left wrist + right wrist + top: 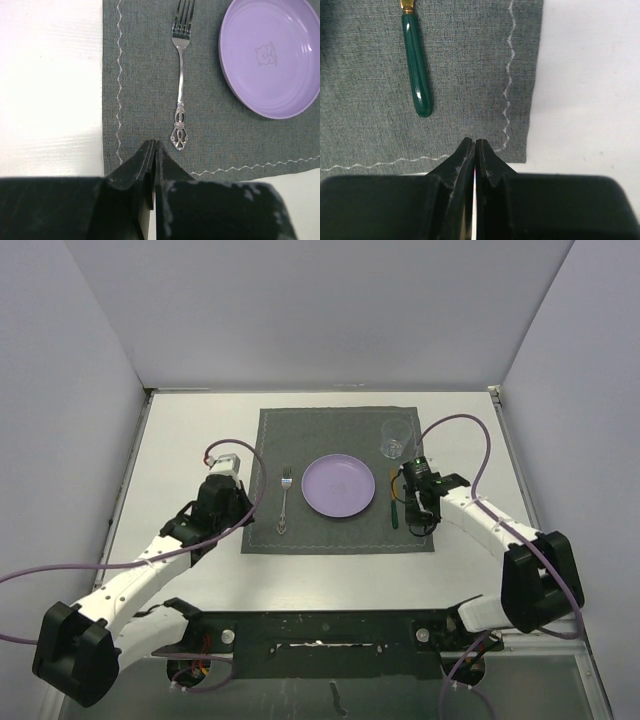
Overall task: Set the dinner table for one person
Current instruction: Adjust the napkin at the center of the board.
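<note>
On the white dinner table [180, 440] lies a dark grey placemat [340, 430]. A purple plate [339, 486] sits at its middle, with a silver fork [285, 500] to the left, a green-handled knife [394, 512] to the right and a clear glass [396, 438] at the back right. My left gripper [240, 512] is shut and empty, hovering just left of the fork [180, 75] handle. My right gripper [420, 530] is also shut and empty, over the mat's near right corner, right of the knife handle [417, 65].
Grey walls enclose the table on three sides. Purple cables loop from both arms above the table. The left wrist view shows the plate [272, 55] and bare white table [50, 75] left of the mat; the right wrist view shows bare table [590, 75] right of it.
</note>
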Controlling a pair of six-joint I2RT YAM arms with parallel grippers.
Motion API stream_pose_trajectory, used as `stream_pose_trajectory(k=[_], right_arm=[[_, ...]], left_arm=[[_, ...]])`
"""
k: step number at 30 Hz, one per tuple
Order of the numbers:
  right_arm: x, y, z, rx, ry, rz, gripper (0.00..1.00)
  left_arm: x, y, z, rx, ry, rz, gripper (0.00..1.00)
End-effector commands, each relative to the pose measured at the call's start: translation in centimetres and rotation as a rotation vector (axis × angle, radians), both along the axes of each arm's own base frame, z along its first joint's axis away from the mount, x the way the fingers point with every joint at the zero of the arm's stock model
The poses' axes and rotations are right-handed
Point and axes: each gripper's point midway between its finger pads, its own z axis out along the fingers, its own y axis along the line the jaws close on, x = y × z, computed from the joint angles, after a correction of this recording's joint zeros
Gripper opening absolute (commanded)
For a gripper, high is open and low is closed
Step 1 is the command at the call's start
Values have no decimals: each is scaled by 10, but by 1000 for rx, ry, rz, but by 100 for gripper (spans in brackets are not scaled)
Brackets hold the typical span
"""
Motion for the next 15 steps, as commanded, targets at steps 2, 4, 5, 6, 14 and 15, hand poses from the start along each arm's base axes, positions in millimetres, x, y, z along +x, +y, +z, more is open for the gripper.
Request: stream_pose_trajectory(k=[2, 4, 5, 6, 14, 15], right_arm=[[8, 13, -21, 80, 10, -47, 0], [6, 13, -27, 83, 31, -59, 0], [5, 13, -31, 80, 43, -65, 0], [4, 13, -33, 77, 53, -66, 0], [-6, 5, -34, 37, 97, -109, 0], [-7, 4, -34, 33, 102, -114, 0]], left_arm=[[5, 4, 26, -45, -82, 37, 0], [3, 5, 29, -44, -82, 39, 0], [2, 6, 32, -46, -86, 40, 0], [1, 7, 35, -48, -92, 42, 0], [-4, 16, 56, -40, -136, 56, 0], [-4, 16, 57, -35, -133, 56, 0]])
